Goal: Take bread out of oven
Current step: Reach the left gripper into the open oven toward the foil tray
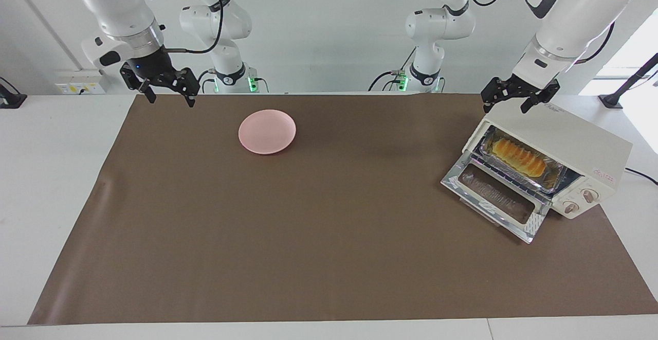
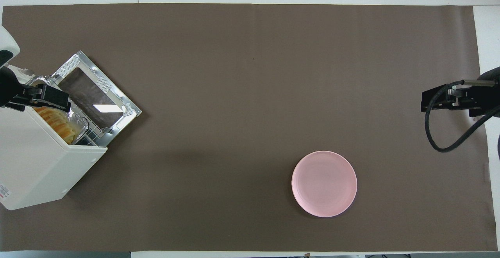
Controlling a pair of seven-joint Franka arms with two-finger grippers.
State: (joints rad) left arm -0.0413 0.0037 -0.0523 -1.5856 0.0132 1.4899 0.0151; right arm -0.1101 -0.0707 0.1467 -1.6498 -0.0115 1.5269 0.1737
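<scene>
The cream-white oven (image 1: 570, 142) stands at the left arm's end of the table with its glass door (image 1: 496, 198) dropped open. The golden ridged bread (image 1: 516, 157) lies inside it in a silver foil tray (image 1: 559, 176). In the overhead view the bread (image 2: 54, 122) shows only partly under the oven's (image 2: 35, 164) top edge. My left gripper (image 1: 507, 104) hangs open and empty over the oven's top, above the bread, and shows in the overhead view (image 2: 45, 97). My right gripper (image 1: 170, 97) waits open and empty over the table's edge at the right arm's end (image 2: 439, 102).
A round pink plate (image 1: 267, 131) sits on the brown mat (image 1: 308, 227), toward the right arm's end and near the robots; it also shows in the overhead view (image 2: 324, 184). A black cable loops above the right gripper's fingers.
</scene>
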